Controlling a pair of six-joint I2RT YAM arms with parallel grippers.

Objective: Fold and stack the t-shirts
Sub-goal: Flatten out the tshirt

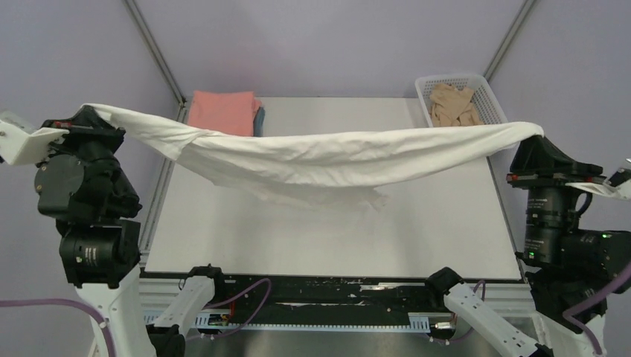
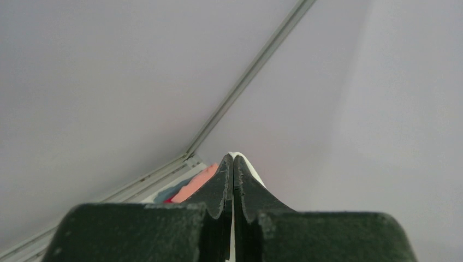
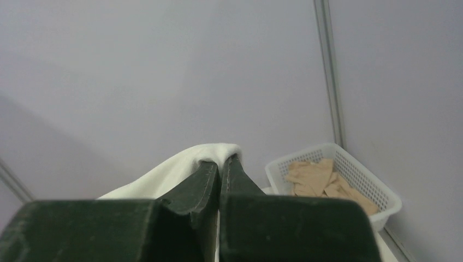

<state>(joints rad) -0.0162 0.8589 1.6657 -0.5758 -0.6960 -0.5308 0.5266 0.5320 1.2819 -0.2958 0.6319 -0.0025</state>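
White table [image 1: 260,238], frame centre: shirt [image 1: 320,156] hangs stretched between left gripper [image 2: 233,159] and right gripper [image 3: 221,162], both clenched on its ends. Risk: a thin pinch could slip, dropping it crumpled.

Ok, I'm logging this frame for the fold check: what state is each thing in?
white t-shirt: unfolded, stretched in the air, held at both ends, middle sagging.
left gripper: shut on the white t-shirt.
right gripper: shut on the white t-shirt.
beige t-shirt: crumpled, in the basket.
pink t-shirt: folded, at the table's far-left corner.
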